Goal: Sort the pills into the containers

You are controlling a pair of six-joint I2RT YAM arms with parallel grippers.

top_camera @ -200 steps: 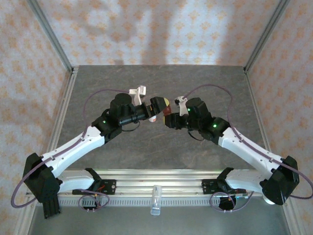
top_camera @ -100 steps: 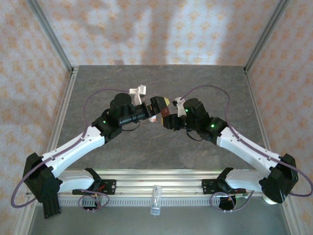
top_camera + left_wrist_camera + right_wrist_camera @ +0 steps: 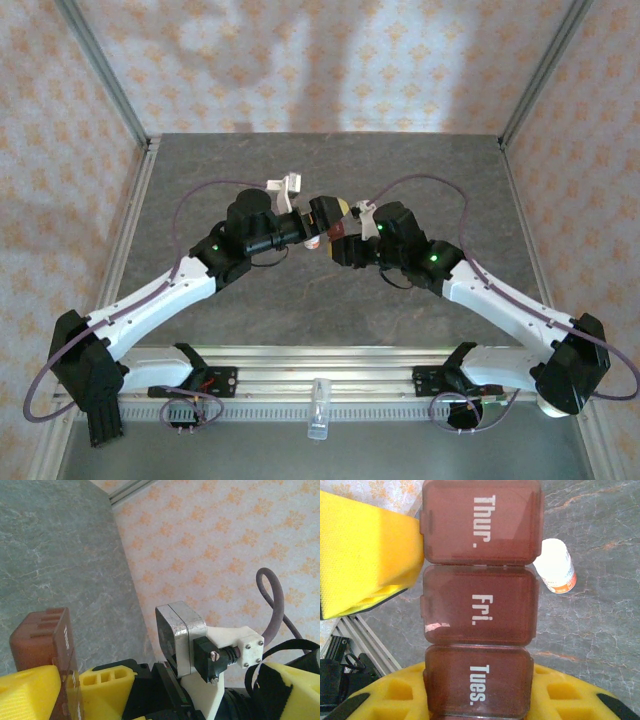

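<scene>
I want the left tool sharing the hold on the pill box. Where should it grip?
Grip the free Thur. end of the pill box, coming in from the side away from the right tool, which clamps the Tues. end. The strip juts out straight and unsupported there, with the open left tool around it.

Mid-frame above the bench [image 3: 300,310], the left claw [image 3: 328,222] and right claw [image 3: 340,243] meet head-on, the containers [image 3: 480,605] rising in a column from the right claw's fingers at the wrist view's bottom edge, a bottle [image 3: 556,566] standing on the bench just right of them.
</scene>
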